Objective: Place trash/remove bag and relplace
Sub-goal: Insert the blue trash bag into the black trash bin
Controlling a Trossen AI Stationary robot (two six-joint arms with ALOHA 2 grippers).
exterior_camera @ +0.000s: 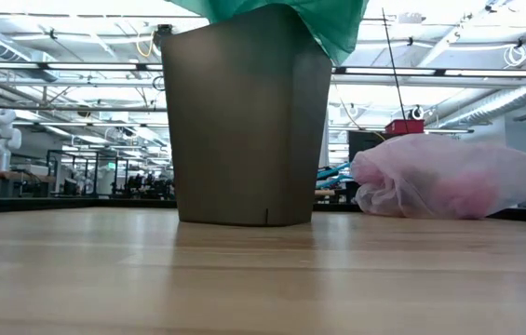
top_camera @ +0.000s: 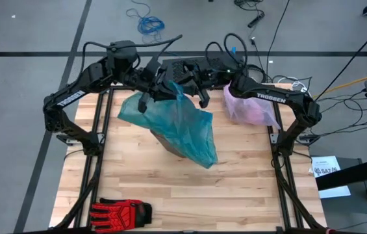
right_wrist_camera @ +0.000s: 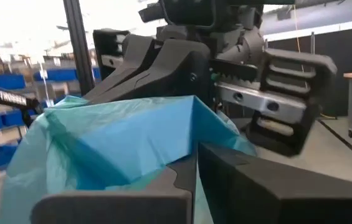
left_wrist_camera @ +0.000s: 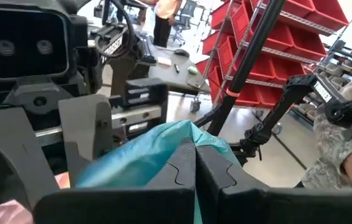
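A teal-green plastic bag (top_camera: 183, 123) hangs over a brown bin (exterior_camera: 244, 121) at the middle of the table, and its film spills over the bin's rim (exterior_camera: 328, 28). Above the bin, my left gripper (top_camera: 164, 90) and my right gripper (top_camera: 188, 88) face each other closely, each shut on the teal bag's top. The bag (top_camera: 251, 107), pale pink and filled, lies on its side on the table at the far right (exterior_camera: 449, 177), under my right arm. My left gripper pinches the teal bag's upper edge (left_wrist_camera: 176, 134) between its two shut fingers, coming nearly level from the table's left. The film rises in a peak just past the fingertips and hangs down toward the bin. My right gripper pinches the teal bag's upper edge (right_wrist_camera: 185, 121) between its two shut fingers, coming nearly level from the table's right, opposite the left gripper. The film spreads out past the fingertips and drapes downward.
A red and black glove (top_camera: 121, 211) lies at the table's near left edge. Bare wood (top_camera: 189, 195) fills the near half of the table. Cables lie on the floor beyond the far edge, and a person's sleeve (left_wrist_camera: 344, 155) shows beside the table.
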